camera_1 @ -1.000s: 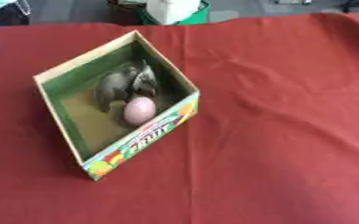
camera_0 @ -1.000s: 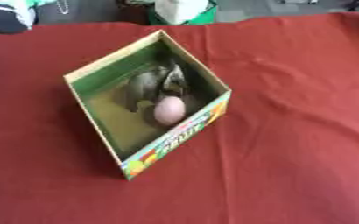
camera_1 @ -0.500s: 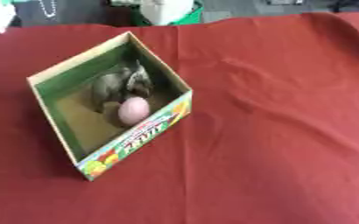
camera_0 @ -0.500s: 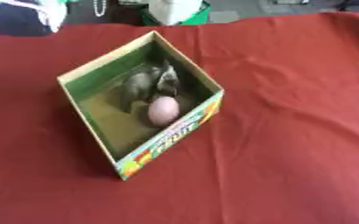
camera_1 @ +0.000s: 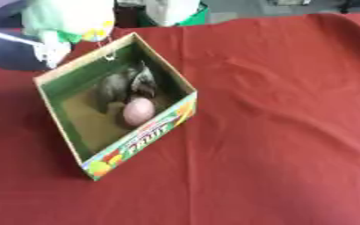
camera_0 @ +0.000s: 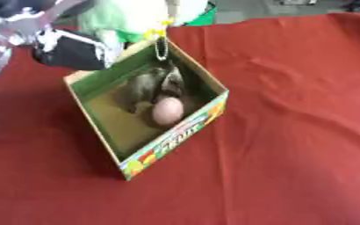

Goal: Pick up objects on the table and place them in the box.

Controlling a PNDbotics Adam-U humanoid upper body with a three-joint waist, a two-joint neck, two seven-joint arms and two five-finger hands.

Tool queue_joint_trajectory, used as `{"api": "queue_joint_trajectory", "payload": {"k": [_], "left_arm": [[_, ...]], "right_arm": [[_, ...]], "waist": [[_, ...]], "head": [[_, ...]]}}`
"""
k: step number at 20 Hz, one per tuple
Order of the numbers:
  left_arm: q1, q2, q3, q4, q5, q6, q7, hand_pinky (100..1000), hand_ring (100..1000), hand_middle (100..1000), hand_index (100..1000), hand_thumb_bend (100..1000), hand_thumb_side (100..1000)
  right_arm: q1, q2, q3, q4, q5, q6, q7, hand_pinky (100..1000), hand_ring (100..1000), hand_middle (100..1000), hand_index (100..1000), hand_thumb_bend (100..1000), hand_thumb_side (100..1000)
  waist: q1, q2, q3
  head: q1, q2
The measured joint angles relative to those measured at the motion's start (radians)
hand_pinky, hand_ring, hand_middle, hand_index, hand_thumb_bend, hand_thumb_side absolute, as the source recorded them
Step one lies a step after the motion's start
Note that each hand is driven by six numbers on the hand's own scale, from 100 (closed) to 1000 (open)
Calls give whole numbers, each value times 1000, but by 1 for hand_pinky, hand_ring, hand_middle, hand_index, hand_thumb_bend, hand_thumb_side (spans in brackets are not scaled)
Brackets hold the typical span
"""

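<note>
Box (camera_0: 175, 134): open-topped cardboard carton, set cornerwise on the cloth; inner walls green, floor tan, outer front panel printed with fruit pictures and the word "FRUIT".

Pink egg-shaped object (camera_0: 167, 110): smooth and rounded, lying inside the box against the printed front wall.

Grey-brown object (camera_0: 149, 85): soft-looking, mottled and irregular in shape, inside the box just behind the pink object and touching it; what it is cannot be made out.

Pale green object (camera_0: 129, 19): bulky, soft-looking, pale green and white, held above the box's far corner. A short beaded chain (camera_0: 161, 48) hangs from it over the box's far rim; in the right eye view only a small loop of that chain shows near the rim.

Left hand (camera_0: 68, 50): black with pale fittings, up at the far left of the box, beside the pale green object. The left eye view shows more of it; in the right eye view it appears as a dark mass at the edge, with a pale rod and a white fingertip. Blurred; it is holding the green object.

Cloth (camera_1: 290, 132): red fabric under the box, matte, with shallow creases to the box's right.
</note>
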Motion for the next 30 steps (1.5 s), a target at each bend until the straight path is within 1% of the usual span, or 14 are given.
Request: {"api": "queue_joint_trajectory", "payload": {"k": [7, 12, 17, 19, 21, 23, 24, 26, 28, 29, 30], "left_arm": [[-1, 2, -68, 0, 33, 3, -20, 351, 527, 535, 366, 100, 313], [3, 13, -104, 0, 34, 9, -67, 362, 535, 543, 376, 100, 314], [20, 29, -124, 1, 31, 20, -106, 365, 537, 546, 384, 100, 310], [22, 29, -130, 5, 30, 21, -116, 378, 548, 558, 412, 100, 314], [27, 29, -137, 18, 29, 20, -127, 398, 565, 576, 464, 100, 348], [28, 29, -145, 34, 29, 16, -135, 412, 576, 589, 489, 100, 379], [28, 28, -147, 43, 29, 13, -138, 431, 592, 605, 519, 100, 426], [29, 27, -154, 61, 28, 6, -147, 447, 605, 618, 550, 100, 451], [29, 26, -159, 79, 24, -3, -159, 523, 669, 684, 635, 100, 547], [29, 26, -161, 88, 22, -9, -167, 550, 694, 710, 673, 100, 579], [29, 25, -164, 97, 18, -15, -174, 563, 707, 723, 694, 100, 591]], "right_arm": [[-1, 0, 1, 0, -1, 2, 4, 678, 822, 775, 838, 100, 1000], [-1, 0, 5, 0, -1, 1, 5, 678, 822, 774, 838, 100, 1000], [-1, 0, 5, 0, -1, 0, 6, 677, 821, 773, 837, 100, 1000], [-1, 0, 5, 0, -1, 0, 6, 677, 821, 773, 837, 100, 1000], [-1, 0, 5, 0, -1, 0, 6, 677, 821, 773, 837, 100, 1000], [-1, 0, 6, 0, -1, 0, 6, 677, 821, 772, 836, 100, 1000], [-1, 0, 6, 0, -1, 0, 6, 677, 821, 772, 836, 100, 1000], [-1, 0, 6, 0, -1, 0, 6, 677, 821, 772, 836, 100, 1000], [-1, 0, 6, 0, -1, 0, 6, 677, 821, 771, 835, 100, 1000], [-1, 0, 6, 0, -1, 0, 6, 677, 821, 771, 835, 100, 1000], [-1, 1, 6, 0, -1, 0, 6, 677, 821, 771, 835, 100, 1000]], "waist": [[4, 0, -1], [4, 0, -4], [5, 2, -4], [5, 4, -4], [5, 6, -4], [5, 7, -5], [5, 7, -6], [5, 8, -7], [5, 9, -8], [5, 10, -8], [5, 10, -8]], "head": [[4, -1], [7, -1], [9, -5], [9, -8], [10, -9], [11, -9], [11, -9], [13, -9], [13, -9], [13, -9], [13, -9]]}}
